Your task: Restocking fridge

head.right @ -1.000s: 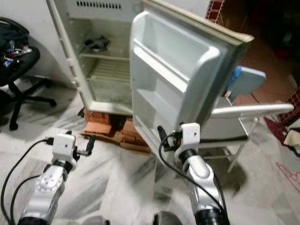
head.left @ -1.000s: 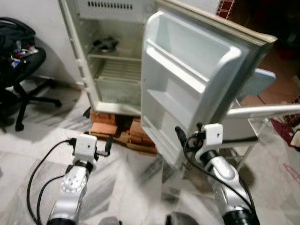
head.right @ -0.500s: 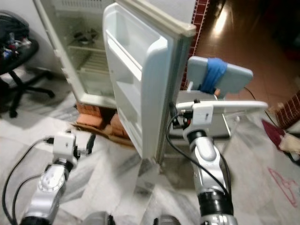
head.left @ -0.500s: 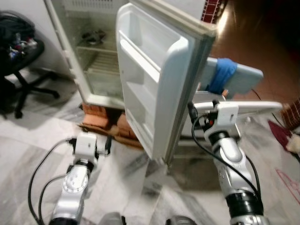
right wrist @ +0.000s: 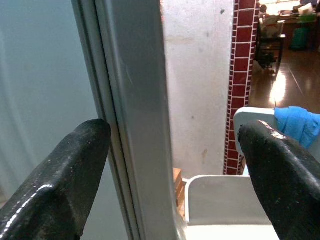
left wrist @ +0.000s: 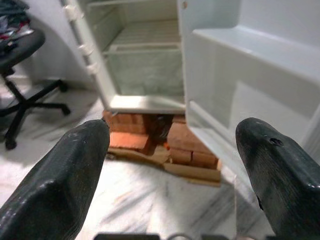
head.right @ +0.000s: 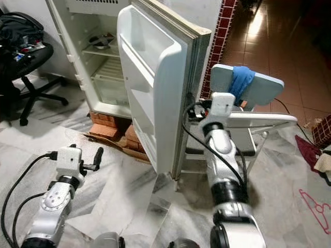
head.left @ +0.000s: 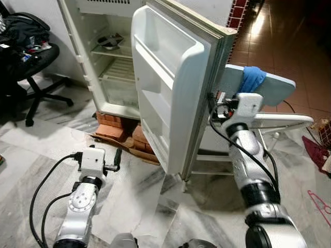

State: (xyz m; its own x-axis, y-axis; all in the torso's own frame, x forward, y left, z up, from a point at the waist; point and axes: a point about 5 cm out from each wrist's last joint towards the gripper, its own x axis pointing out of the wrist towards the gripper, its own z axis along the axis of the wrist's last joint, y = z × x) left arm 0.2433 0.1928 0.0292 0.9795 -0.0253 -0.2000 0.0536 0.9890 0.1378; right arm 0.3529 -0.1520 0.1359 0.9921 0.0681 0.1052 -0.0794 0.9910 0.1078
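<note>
The white fridge (head.left: 119,77) stands open on bricks (head.left: 121,132). Its door (head.left: 170,88) is swung wide and the door shelves are bare. A dark bowl (head.left: 109,41) sits on an upper shelf inside. My right gripper (head.left: 213,106) is raised to the door's free edge and is open. In the right wrist view the door edge (right wrist: 130,100) runs between its two fingers (right wrist: 60,175). My left gripper (head.left: 117,159) hangs low over the marble floor, open and holding nothing, pointing at the fridge's base (left wrist: 145,102).
A black office chair (head.left: 31,57) piled with things stands at the left. Behind the door is a pale blue board with a blue cloth (head.left: 252,80) and a white metal stand (head.left: 279,121). A red hanger (head.left: 318,199) lies on the floor at the right.
The view has shifted. My right arm has reached up and forward, taking its gripper from below the door's inner face to the door's free edge. The left arm has stayed put.
</note>
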